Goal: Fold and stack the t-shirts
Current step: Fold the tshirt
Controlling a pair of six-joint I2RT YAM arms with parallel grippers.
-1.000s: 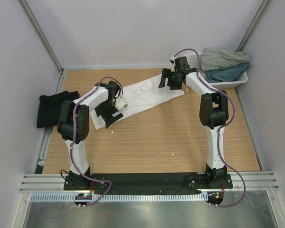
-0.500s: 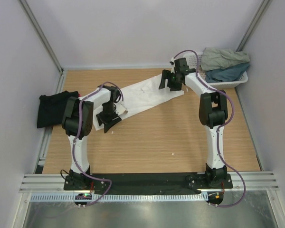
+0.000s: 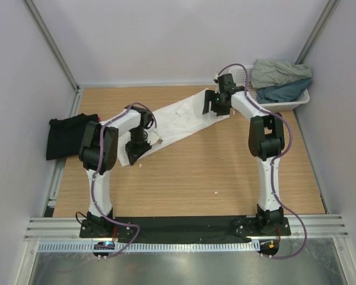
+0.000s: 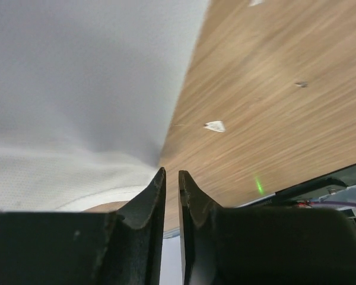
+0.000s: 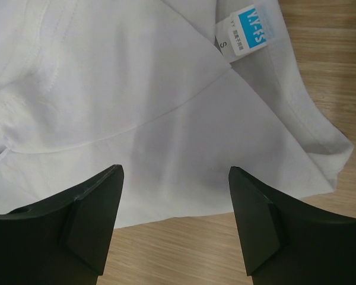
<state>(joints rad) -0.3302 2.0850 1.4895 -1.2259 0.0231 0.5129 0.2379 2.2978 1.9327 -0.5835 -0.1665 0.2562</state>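
Right wrist, white t-shirt (image 5: 107, 89), label (image 5: 246, 29) "V.Y-KS", "S", right jaws spread, left jaws nearly shut, empty

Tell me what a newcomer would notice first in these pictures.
A white t-shirt lies stretched diagonally across the table, the left gripper nearly shut and empty over its near end and the right gripper open above its labelled collar. A black t-shirt sits at the left edge; a white basket of shirts stands far right.

Bright, even, diffuse light; you get only soft shadows.
Your left wrist view smears the white t-shirt (image 4: 65, 89) and table (image 4: 273, 89) with blur; right wrist is sharp, neck label (image 5: 249, 27) legible; top view crisp.
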